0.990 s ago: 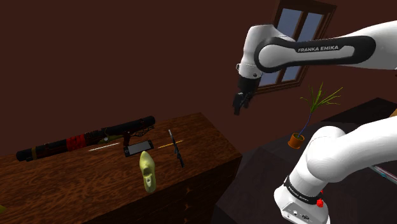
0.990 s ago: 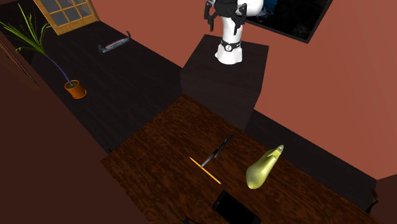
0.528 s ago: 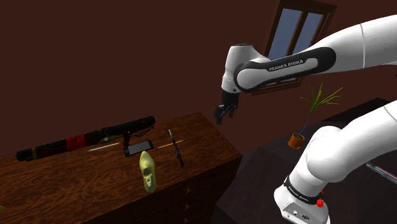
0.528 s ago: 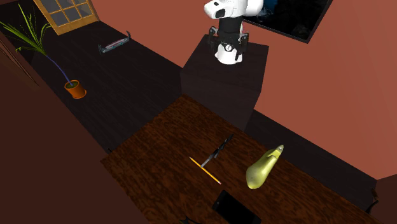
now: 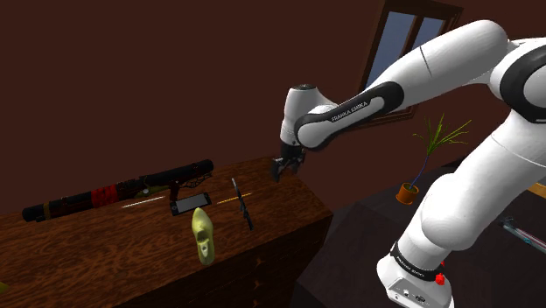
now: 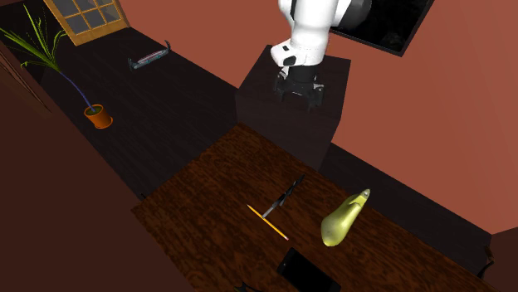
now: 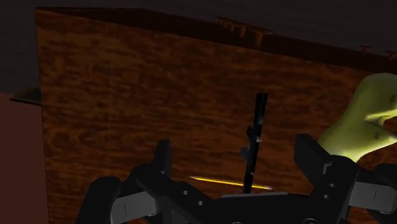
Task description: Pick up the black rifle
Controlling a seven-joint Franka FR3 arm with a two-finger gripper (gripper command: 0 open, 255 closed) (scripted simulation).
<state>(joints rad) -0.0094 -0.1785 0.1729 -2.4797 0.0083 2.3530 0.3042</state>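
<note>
At the shoulder view's left, the long black launcher, banded red, lies along the far edge of the glossy wood-grain table. Next come a flat phone, a yellow-green shoe and the slim black rifle. The gripper hovers rightmost, its fingers spread apart and empty.

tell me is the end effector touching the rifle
Apart. In the shoulder view the end effector hangs in the air, a wide gap from the rifle.

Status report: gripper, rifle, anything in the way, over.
Gripper near table end, jaws open, empty. Rifle untouched beside the pencil. Nothing lies between.
</note>
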